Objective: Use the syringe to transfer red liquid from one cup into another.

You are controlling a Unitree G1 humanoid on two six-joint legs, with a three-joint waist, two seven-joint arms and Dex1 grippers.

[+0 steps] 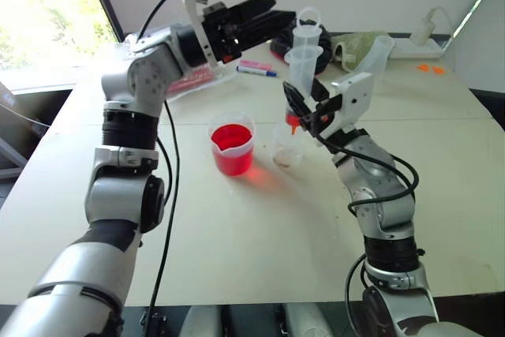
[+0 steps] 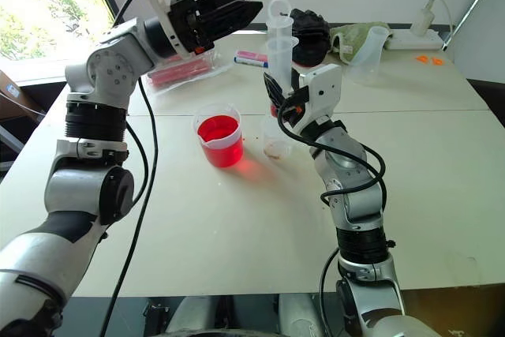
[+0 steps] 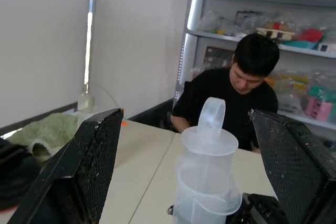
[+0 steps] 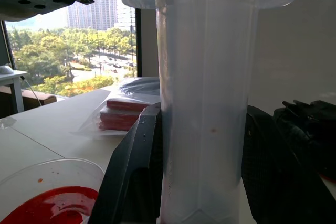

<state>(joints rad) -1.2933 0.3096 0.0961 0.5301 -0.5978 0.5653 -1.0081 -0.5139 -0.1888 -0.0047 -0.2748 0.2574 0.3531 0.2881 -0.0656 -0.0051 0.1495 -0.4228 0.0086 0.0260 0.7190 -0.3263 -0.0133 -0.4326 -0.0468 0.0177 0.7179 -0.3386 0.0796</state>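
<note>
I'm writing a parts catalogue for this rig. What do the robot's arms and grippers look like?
Both arms are silver-grey rounded segments joined by black ribbed rings, with loose black cables running alongside. Each wrist carries a white bracket. The left gripper and right gripper each have two black fingers with a fine mesh-textured inner face.

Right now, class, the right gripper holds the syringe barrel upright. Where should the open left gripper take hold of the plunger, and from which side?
Grip the plunger's ring handle, which stands clear above the barrel flange of the syringe. Come in level from the robot's left, where the open left gripper already points, one finger on each flat face of the ring. The right gripper clamps the barrel lower down, so the top is probably free.
</note>
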